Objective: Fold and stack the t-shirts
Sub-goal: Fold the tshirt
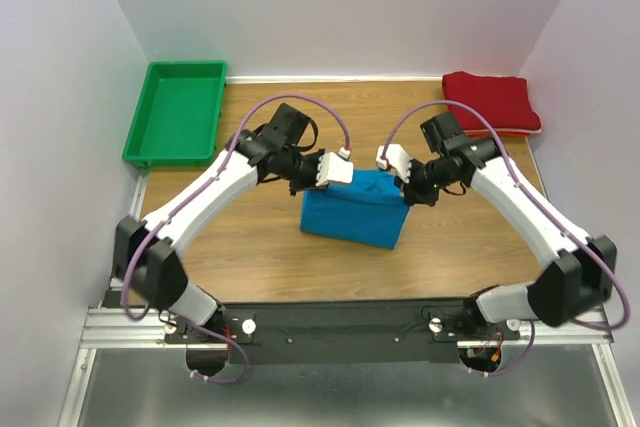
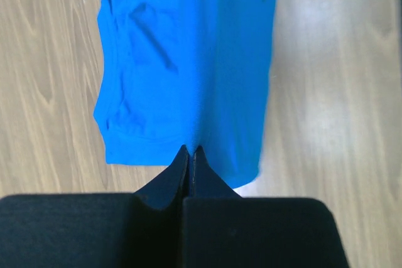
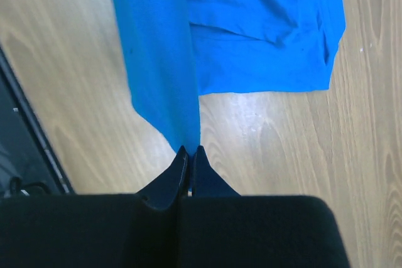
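The bright blue t-shirt (image 1: 356, 211) lies partly folded in the middle of the table, its near edge lifted. My left gripper (image 1: 340, 175) is shut on the shirt's near left edge; the left wrist view shows the cloth (image 2: 188, 61) running from its closed tips (image 2: 190, 150). My right gripper (image 1: 400, 185) is shut on the near right edge; the right wrist view shows a taut strip of cloth (image 3: 160, 61) running from its tips (image 3: 190, 149). The dark red t-shirt (image 1: 492, 101) lies folded at the far right corner, with a pale edge showing.
A green plastic tray (image 1: 178, 112) stands at the far left of the wooden table (image 1: 250, 247). White walls close in the back and both sides. A black rail runs along the near edge.
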